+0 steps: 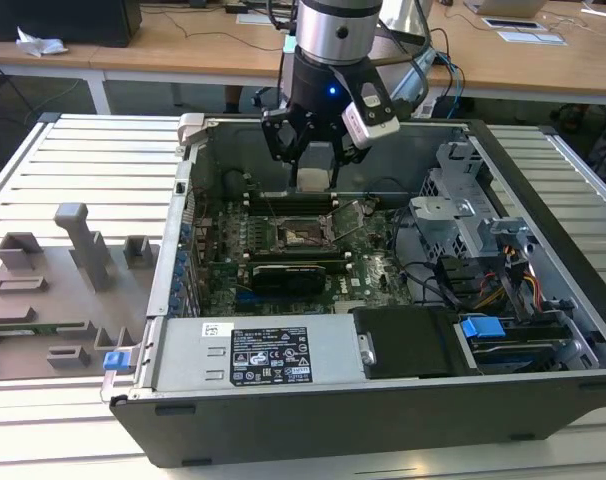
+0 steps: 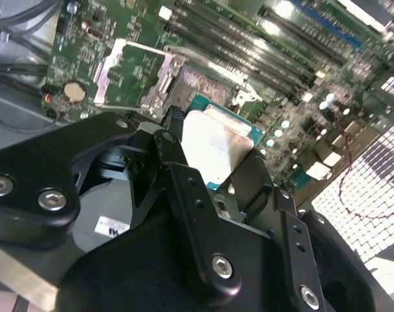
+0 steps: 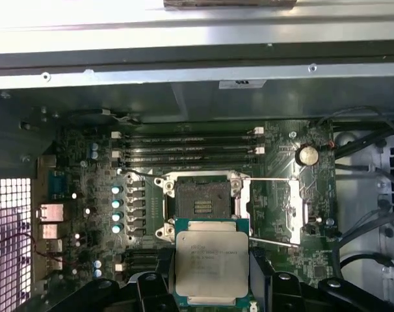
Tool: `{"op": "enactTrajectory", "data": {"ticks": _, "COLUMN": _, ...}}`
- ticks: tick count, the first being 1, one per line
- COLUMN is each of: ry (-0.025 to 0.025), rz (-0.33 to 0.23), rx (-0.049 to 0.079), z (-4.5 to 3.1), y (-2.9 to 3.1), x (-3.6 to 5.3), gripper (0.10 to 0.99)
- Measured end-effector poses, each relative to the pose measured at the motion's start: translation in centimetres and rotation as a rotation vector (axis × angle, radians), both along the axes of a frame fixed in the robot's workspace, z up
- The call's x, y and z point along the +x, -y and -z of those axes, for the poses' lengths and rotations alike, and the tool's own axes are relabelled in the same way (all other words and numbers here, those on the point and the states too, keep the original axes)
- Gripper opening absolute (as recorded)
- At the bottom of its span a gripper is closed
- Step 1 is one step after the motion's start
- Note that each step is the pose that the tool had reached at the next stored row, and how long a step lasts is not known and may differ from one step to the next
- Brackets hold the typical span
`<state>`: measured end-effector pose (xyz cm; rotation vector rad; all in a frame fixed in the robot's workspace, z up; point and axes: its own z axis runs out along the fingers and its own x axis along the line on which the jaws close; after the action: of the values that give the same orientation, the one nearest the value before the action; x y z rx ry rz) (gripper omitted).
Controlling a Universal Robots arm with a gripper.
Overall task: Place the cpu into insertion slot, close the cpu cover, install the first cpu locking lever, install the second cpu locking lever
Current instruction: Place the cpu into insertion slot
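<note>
The gripper [image 1: 316, 150] is gripping the chip [image 1: 316, 170], with its black fingers [image 3: 151, 292] pressing on two opposite edges. The chip is hovering above the green board [image 3: 86, 195], raised clear of the socket [image 3: 200, 198] and not yet seated in it. In the first wrist view, the chip's pale metal face is pointing toward the camera.

The socket is standing uncovered, with its dark contact field exposed inside the silvery rim. The cover [image 3: 278, 211] is lying swung open, just beside the socket and touching it along one edge. Two thin wire levers [image 3: 272, 179] are extending from the socket along the two outer edges of the open cover.

Long black memory slots [image 3: 184, 149] are running parallel near the socket, on the side away from the chip. A coin battery [image 3: 307, 154] is sitting beyond the cover, farther from the socket.

The computer case [image 1: 283, 420] is lying open on a slatted table [image 1: 83, 150], enclosing the socket and the board around it. In the exterior view, a power supply [image 1: 253, 355] is sitting between the socket and the near case wall.
</note>
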<state>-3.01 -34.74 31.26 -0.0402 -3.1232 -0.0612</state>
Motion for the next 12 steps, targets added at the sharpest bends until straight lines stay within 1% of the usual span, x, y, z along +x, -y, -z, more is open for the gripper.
{"op": "enactTrajectory", "data": {"ticks": 1, "ry": -0.0001, "rz": -0.001, "rx": -0.019, "z": 0.12, "y": -0.25, "x": 0.08, "gripper": 0.541}}
{"op": "enactTrajectory", "data": {"ticks": 2, "ry": 0.0000, "rz": -0.003, "rx": -0.021, "z": 0.22, "y": -0.39, "x": 0.17, "gripper": 0.541}}
{"op": "enactTrajectory", "data": {"ticks": 4, "ry": 0.0000, "rz": -0.008, "rx": -0.023, "z": 0.49, "y": -0.73, "x": 0.37, "gripper": 0.541}}
{"op": "enactTrajectory", "data": {"ticks": 5, "ry": 0.0000, "rz": -0.012, "rx": -0.025, "z": 0.88, "y": -1.01, "x": 0.48, "gripper": 0.541}}
{"op": "enactTrajectory", "data": {"ticks": 7, "ry": 0.0001, "rz": -0.015, "rx": -0.027, "z": 1.27, "y": -1.22, "x": 0.59, "gripper": 0.541}}
{"op": "enactTrajectory", "data": {"ticks": 8, "ry": 0.0000, "rz": -0.017, "rx": -0.029, "z": 1.62, "y": -1.40, "x": 0.66, "gripper": 0.541}}
{"op": "enactTrajectory", "data": {"ticks": 12, "ry": -0.0001, "rz": -0.017, "rx": -0.031, "z": 2.52, "y": -1.48, "x": 0.70, "gripper": 0.541}}
